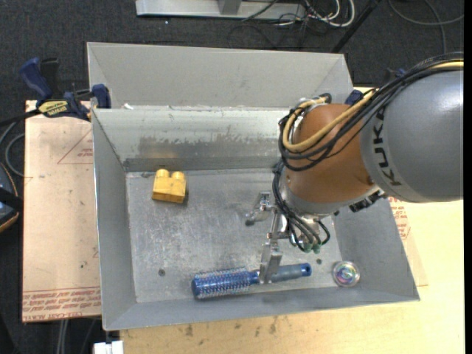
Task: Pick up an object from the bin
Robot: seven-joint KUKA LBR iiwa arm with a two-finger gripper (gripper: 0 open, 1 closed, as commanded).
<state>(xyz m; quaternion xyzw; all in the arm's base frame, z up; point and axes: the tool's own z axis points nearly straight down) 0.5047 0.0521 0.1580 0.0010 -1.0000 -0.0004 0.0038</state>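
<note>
the big grey arm [424,146] is on the right side and leans in over the grey metal bin [110,220]. its round orange wrist cover [324,161] hangs over the right half of the bin, with yellow and black cables looped on top of it. under the orange cover the end effector [262,243] points down at the bin floor, a bit toward the left and the near side.

the end effector looks wide. one metal finger [258,209] is over the bare floor near the middle of the bin. the other finger is longer in the picture and goes down to the near side. its tip is right at a blue hairbrush [225,282], at the spot where the bristly head meets the handle. i cannot tell if the tip touches the brush or is just above it. there is nothing between the two fingers but bare floor.

the blue hairbrush lies flat along the near wall of the bin. its bristly head points left and its smooth handle points right.

a small shiny round thing [345,273] sits in the near right corner, just past the end of the brush handle. a yellow toy block [169,186] sits far off on the left, close to the far wall, well apart from the end effector.
</note>
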